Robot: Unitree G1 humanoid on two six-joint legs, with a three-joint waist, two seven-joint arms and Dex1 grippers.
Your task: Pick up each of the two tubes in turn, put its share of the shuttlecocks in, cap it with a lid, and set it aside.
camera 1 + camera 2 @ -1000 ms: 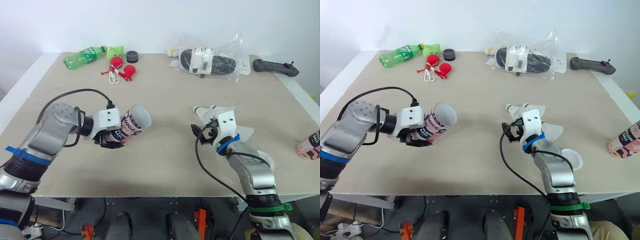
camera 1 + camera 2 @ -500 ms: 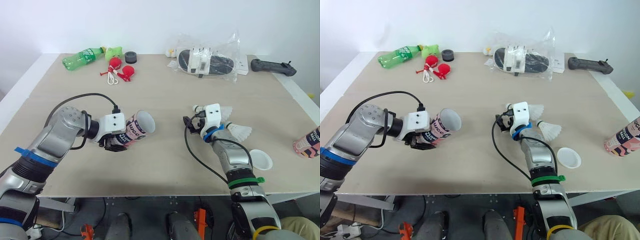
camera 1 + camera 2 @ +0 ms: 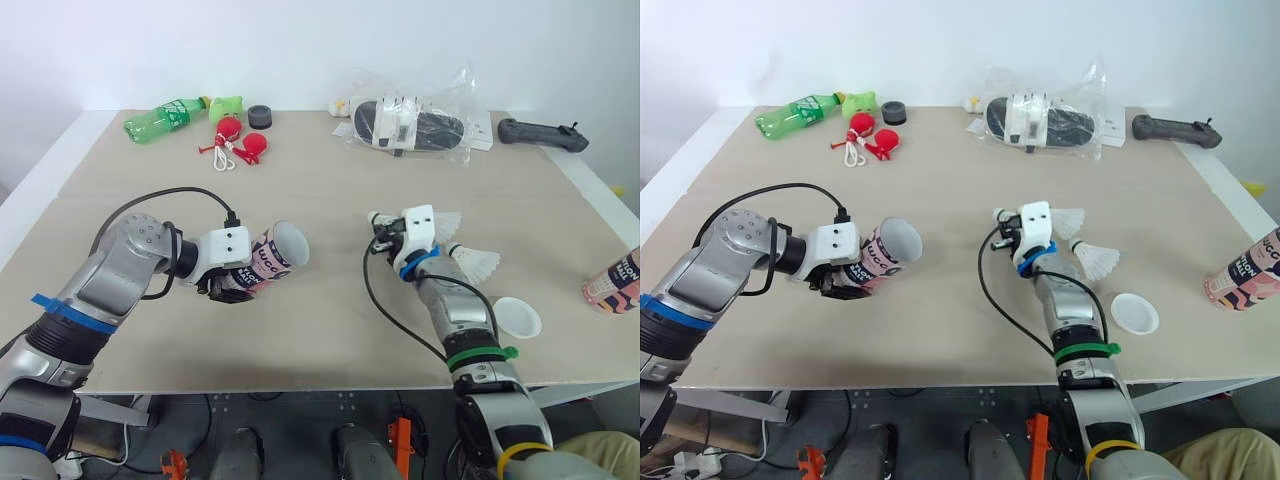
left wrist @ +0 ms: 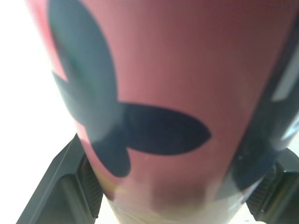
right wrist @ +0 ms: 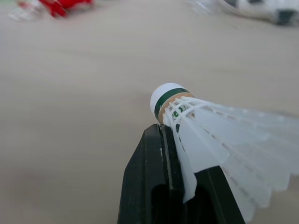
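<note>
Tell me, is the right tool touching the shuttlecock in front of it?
Touching. The right wrist view shows the right tool closed on the shuttlecock, its white feathers pinched between the two black fingers.

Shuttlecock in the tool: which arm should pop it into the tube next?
Right, probably. The right tool pinches a shuttlecock, and the left tool holds the tube tilted, with its open mouth facing the right side. The left only needs to hold it steady.

The tube (image 3: 266, 263) looks glossy and printed — the shuttlecock (image 5: 212, 133) feathery, the tabletop (image 3: 330, 200) matt and smooth.
</note>
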